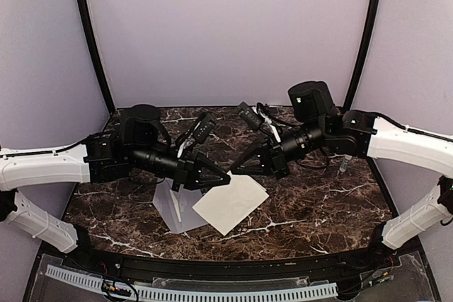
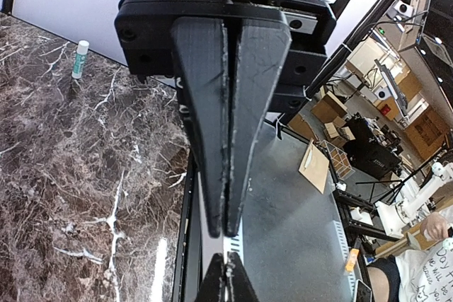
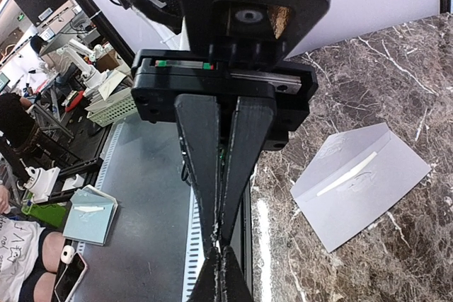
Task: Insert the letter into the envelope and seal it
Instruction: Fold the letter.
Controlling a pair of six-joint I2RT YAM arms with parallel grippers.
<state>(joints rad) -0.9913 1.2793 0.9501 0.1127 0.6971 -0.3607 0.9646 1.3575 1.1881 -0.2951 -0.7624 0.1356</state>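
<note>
Showing L gripper [image 1: 225,179] & R gripper [image 1: 236,170] w/ jaws pressed fully together, tips meeting at far edge of letter [image 1: 230,204] — holding it up off table. Showing letter hanging above table [image 1: 318,203], outside envelope [image 1: 174,206], partly overlapping it. Judging task as barely starting — inserting & sealing both remaining.

Black handwritten lettering on a white shirt [image 2: 433,268], lower right of left wrist view, apparently starting "Don't", rest illegible
</note>
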